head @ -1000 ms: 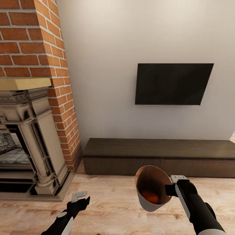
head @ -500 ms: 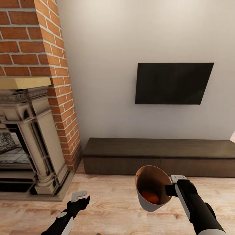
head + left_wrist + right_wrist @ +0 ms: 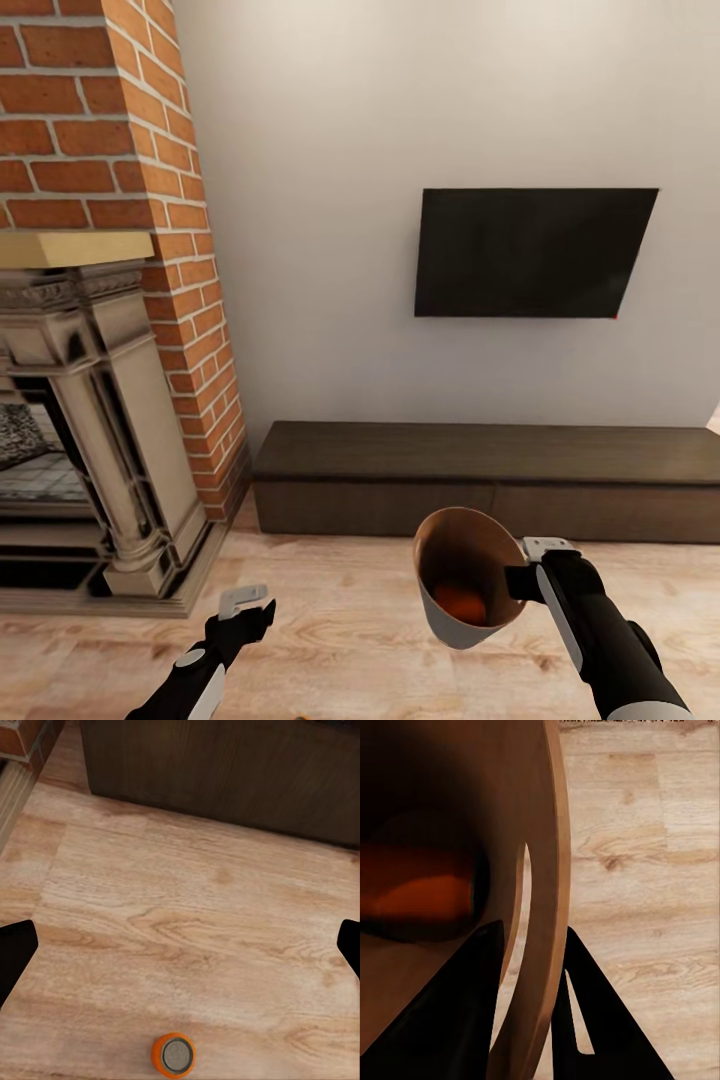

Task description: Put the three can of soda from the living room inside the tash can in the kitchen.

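My right gripper [image 3: 520,580] is shut on the rim of the tash can [image 3: 455,625], a pale grey bucket with a brown inside, held tilted above the floor. One orange can of soda [image 3: 461,603] lies in its bottom. In the right wrist view the black fingers [image 3: 472,1005] clamp the bin's brown rim [image 3: 553,855], with the orange can [image 3: 424,896] inside. My left gripper [image 3: 250,603] hangs open low over the wood floor. A second orange can of soda [image 3: 173,1055] stands upright on the floor below the left gripper [image 3: 180,952]. The dark blue can is out of view.
A brick fireplace [image 3: 110,200] with a carved stone surround stands at the left. A long low dark cabinet [image 3: 480,480] runs along the white wall under a black TV [image 3: 530,255]. Light wood floor [image 3: 340,610] lies between me and the cabinet.
The whole picture has shifted a little, so the camera moved slightly. Both arms, the bin and the can inside it keep their places in the view.
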Available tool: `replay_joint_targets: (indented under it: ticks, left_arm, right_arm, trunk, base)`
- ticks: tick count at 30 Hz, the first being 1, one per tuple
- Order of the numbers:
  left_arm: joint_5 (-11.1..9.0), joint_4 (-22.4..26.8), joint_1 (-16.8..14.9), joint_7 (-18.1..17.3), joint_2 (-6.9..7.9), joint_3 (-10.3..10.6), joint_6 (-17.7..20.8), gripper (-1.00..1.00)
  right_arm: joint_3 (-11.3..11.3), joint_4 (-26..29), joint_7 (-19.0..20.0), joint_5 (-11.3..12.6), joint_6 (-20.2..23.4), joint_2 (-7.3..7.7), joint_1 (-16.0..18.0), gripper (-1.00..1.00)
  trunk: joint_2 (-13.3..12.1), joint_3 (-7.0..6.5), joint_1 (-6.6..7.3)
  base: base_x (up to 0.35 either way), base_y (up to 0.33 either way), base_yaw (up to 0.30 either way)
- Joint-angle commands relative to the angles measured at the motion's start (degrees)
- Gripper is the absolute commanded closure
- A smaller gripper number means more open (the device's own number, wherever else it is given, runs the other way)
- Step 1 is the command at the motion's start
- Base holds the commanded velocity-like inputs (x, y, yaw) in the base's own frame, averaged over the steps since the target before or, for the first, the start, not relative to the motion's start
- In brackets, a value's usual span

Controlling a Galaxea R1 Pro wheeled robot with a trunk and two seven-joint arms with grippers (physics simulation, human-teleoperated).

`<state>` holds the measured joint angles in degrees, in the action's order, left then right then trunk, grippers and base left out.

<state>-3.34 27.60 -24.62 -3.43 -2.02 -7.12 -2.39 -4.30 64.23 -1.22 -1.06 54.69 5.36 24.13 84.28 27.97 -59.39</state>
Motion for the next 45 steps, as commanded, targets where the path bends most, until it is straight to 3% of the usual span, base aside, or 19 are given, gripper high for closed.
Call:
replay_joint_targets:
  ticks: [1, 20, 39, 45]
  left_arm:
    - [0.00, 0.00, 0.00, 0.00, 0.00, 0.00, -0.02, -1.00]
    - [0.00, 0.00, 0.00, 0.00, 0.00, 0.00, -0.06, -1.00]
    - [0.00, -0.03, 0.01, 0.00, 0.00, 0.00, 0.01, -1.00]
    - [0.00, -0.02, 0.00, -0.02, 0.00, 0.00, 0.02, -1.00]
  right_arm:
    - [-0.01, 0.02, 0.16, 0.52, -0.02, 0.00, 0.03, 1.00]
    - [0.06, 0.02, 0.16, 0.52, -0.02, -0.08, -0.01, 1.00]
    - [0.00, 0.02, 0.16, 0.46, -0.02, -0.09, -0.02, 1.00]
    - [0.01, 0.02, 0.16, 0.48, -0.02, -0.08, -0.02, 1.00]
  trunk:
    - [0.00, -0.01, 0.00]
    - [0.00, -0.01, 0.00]
    - [7.62, 4.58, -4.17]
    - [7.62, 5.12, -4.17]
  base:
    - [0.099, 0.000, 0.000]
    - [0.076, 0.000, 0.000]
    - [0.000, 0.000, 0.000]
    - [0.000, 0.000, 0.000]
